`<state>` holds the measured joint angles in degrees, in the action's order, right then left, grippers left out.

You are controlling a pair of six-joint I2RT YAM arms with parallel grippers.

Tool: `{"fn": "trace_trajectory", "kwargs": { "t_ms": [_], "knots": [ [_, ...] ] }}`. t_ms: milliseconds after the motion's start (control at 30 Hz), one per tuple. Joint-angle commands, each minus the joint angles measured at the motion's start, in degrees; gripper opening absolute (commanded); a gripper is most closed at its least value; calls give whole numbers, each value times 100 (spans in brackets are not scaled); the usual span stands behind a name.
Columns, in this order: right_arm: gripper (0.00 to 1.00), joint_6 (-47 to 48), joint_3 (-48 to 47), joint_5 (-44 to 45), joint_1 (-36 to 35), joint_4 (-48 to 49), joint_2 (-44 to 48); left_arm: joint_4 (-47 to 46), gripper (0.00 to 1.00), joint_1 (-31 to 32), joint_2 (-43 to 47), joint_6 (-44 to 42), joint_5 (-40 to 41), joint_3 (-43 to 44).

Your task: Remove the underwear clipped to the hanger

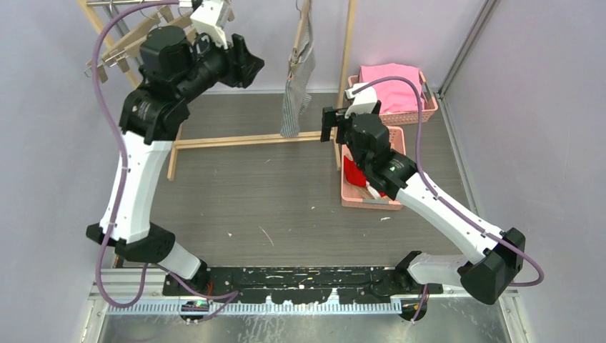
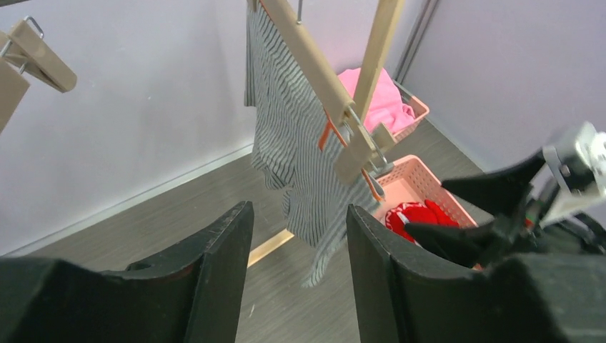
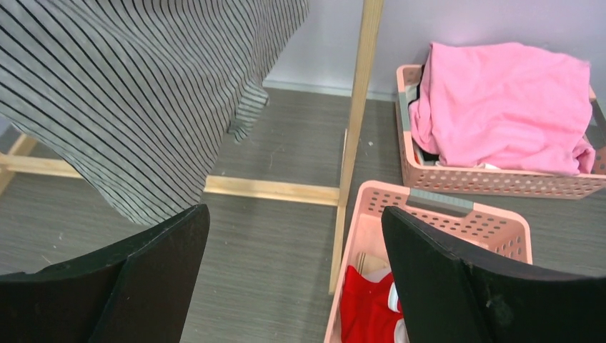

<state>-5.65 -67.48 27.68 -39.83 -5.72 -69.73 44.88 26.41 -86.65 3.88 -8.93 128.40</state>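
Striped underwear (image 2: 286,143) on hanger (image 2: 309,58); R claw (image 3: 294,214) wide.

The grey-and-white striped underwear (image 2: 296,164) hangs limp from the wooden hanger (image 2: 307,53), apparently clipped at both ends. The red underwear (image 3: 368,311) lies crumpled in the nearer pink basket (image 3: 493,225).
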Motion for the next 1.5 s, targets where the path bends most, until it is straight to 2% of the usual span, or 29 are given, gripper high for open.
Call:
{"fn": "trace_trajectory", "kwargs": {
  "t_ms": [0,133,300,367,533,667,1100,1267,1467],
  "knots": [
    [96,55,253,175,-113,386,230,-1260,54,22,-135,199,96,109],
    [96,55,625,345,-207,815,194,-2289,57,22,-245,428,-124,-277],
    [92,217,923,1124,-365,2029,-252,-3115,59,27,-155,734,-251,-757],
    [84,315,811,1312,-436,2362,-574,-3287,60,31,-163,784,-248,-855],
    [53,672,337,1356,-682,2972,-1344,-3266,60,91,-404,809,-291,-707],
    [41,1064,-21,1448,-912,3263,-1822,-3152,60,182,-598,718,-276,-468],
    [44,1404,-212,1521,-1267,3351,-2119,-2837,62,403,-1107,234,89,-85],
    [44,1491,-203,1538,-1297,3337,-2166,-2577,61,475,-1494,9,246,454],
    [45,1567,-124,1563,-1338,3313,-2129,-2227,53,560,-1877,-429,474,966]
  ]
}}
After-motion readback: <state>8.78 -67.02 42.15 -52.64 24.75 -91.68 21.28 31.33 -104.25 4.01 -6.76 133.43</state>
